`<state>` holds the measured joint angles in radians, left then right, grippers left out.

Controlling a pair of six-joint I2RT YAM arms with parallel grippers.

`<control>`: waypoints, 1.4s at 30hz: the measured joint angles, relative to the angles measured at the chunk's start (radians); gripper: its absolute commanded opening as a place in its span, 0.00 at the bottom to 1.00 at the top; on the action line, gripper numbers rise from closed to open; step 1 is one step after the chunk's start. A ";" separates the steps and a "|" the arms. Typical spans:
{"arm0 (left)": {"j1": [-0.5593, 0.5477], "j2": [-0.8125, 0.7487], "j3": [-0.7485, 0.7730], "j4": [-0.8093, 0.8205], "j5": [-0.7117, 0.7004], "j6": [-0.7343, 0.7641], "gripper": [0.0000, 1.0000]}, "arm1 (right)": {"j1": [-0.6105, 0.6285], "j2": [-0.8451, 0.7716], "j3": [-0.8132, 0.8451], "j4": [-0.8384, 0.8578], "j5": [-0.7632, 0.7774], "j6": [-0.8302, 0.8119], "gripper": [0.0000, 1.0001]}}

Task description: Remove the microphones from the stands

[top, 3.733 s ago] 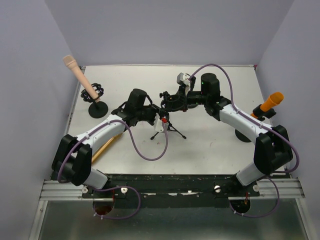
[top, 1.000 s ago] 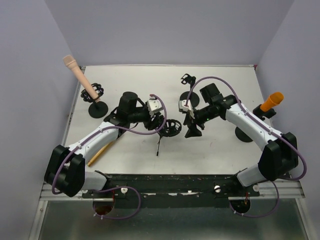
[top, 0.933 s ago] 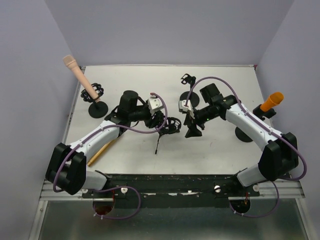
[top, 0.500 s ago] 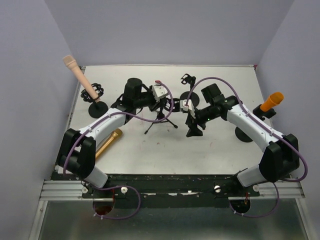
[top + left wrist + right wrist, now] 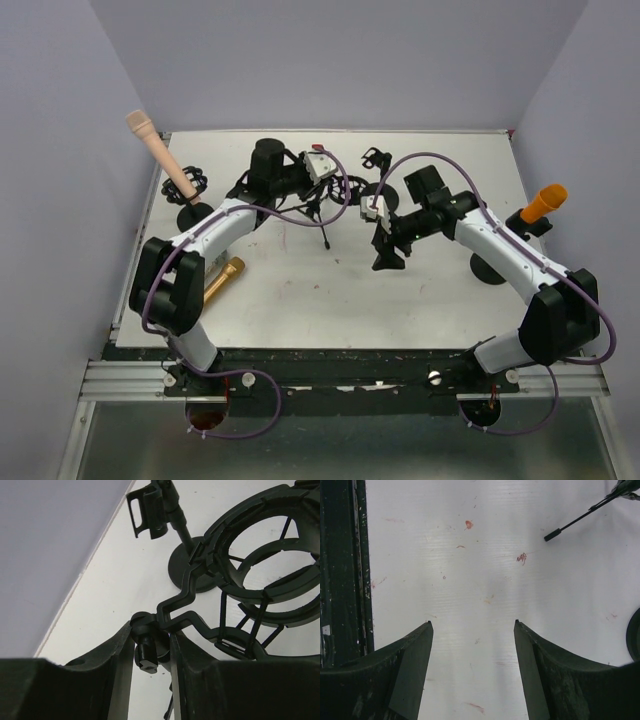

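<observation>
The gold microphone [image 5: 224, 279] lies flat on the table [image 5: 420, 300] near its left edge, out of any holder. Its lower end is hidden behind the elbow of the left arm [image 5: 172, 285], and only the overhead camera shows it.

The left wrist camera shows what the overhead one cannot. The left gripper [image 5: 150, 655] is clenched on the pivot joint under the shock mount [image 5: 265, 580] of the tripod stand [image 5: 323, 225], its fingers [image 5: 117, 665] pressing either side. The table shows through the mount's rings. Just behind it stands a clip stand [image 5: 175, 540] on a round base.

The right gripper [image 5: 472, 672] hangs released over the table, which is marked with reddish spots. One tripod leg tip [image 5: 570, 526] shows in the upper right of its camera's view.

A pink microphone [image 5: 158, 153] leans in a stand at the far left. An orange microphone [image 5: 541, 205] leans in another at the right.
</observation>
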<state>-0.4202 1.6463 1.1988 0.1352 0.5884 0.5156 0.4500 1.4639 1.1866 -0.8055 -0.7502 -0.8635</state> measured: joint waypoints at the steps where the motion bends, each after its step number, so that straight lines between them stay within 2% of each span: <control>1: 0.003 0.018 0.014 0.009 -0.007 0.000 0.26 | 0.000 0.000 0.001 0.000 0.001 0.001 0.73; 3: 0.013 0.047 0.033 0.035 -0.018 0.001 0.27 | 0.000 0.001 0.006 0.000 0.003 0.002 0.73; 5: 0.023 0.068 0.041 0.065 -0.034 0.002 0.32 | 0.000 0.002 0.014 0.001 0.008 0.004 0.73; 8: 0.038 0.092 0.049 0.108 -0.076 0.001 0.61 | 0.000 0.002 0.023 0.008 0.016 0.014 0.73; 10: 0.046 0.106 0.055 0.138 -0.130 0.000 0.75 | 0.000 0.003 0.023 0.014 0.022 0.023 0.73; 15: 0.072 0.113 0.064 0.166 -0.198 -0.006 0.98 | 0.000 0.021 0.047 0.018 0.027 0.039 0.73; 22: 0.094 0.017 -0.032 0.156 -0.219 0.024 0.98 | 0.000 0.031 0.149 0.020 0.027 0.091 0.74; 30: 0.110 -0.229 -0.202 0.070 -0.212 0.048 0.98 | -0.002 0.016 0.248 0.062 0.093 0.286 0.76; 34: 0.111 -0.341 -0.197 -0.046 -0.188 -0.005 0.98 | -0.019 -0.012 0.353 0.063 0.212 0.402 0.82; 37: 0.107 -0.385 -0.124 -0.177 -0.117 -0.082 0.99 | -0.071 -0.043 0.472 0.050 0.329 0.479 0.82; 42: 0.081 -0.446 -0.021 -0.263 0.110 -0.309 0.98 | -0.193 -0.066 0.683 -0.024 0.636 0.551 0.83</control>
<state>-0.3389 1.2007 1.1778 -0.1280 0.6987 0.2066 0.2569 1.3983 1.8694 -0.8299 -0.1139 -0.3122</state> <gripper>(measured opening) 0.985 0.828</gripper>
